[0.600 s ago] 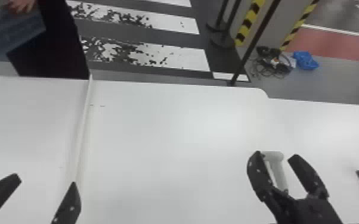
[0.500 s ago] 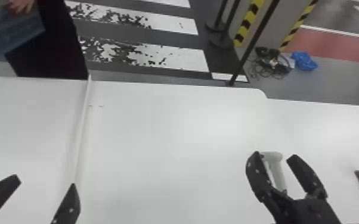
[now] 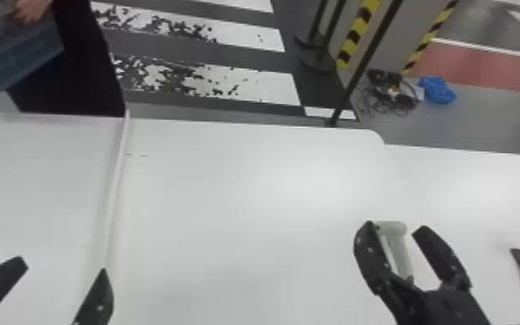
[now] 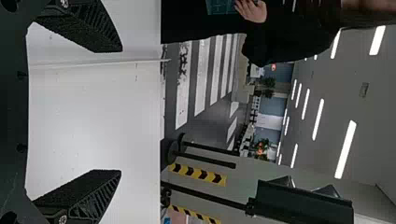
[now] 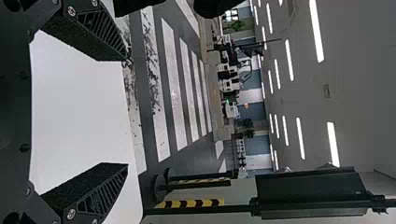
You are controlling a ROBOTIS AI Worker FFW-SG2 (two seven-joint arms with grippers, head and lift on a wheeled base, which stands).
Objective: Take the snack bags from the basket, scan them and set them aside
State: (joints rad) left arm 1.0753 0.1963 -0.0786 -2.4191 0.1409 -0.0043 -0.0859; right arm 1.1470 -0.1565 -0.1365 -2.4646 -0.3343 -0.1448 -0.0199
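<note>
While left tool [image 3: 64, 264] hangs open, basket [image 3: 13, 58] well beyond it

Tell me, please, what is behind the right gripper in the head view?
Behind the right gripper are a pale object and the white table; the object's near end is covered.

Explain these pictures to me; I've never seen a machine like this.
It is a robot with two black grippers over a white table. One camera sits on its head, looking down; the others ride on its wrists, their pictures turned sideways. The left gripper and right gripper are open, holding nothing. A white strip runs along the table; a pale object lies near the right gripper. Beyond, a person's hand holds a blue crate.
</note>
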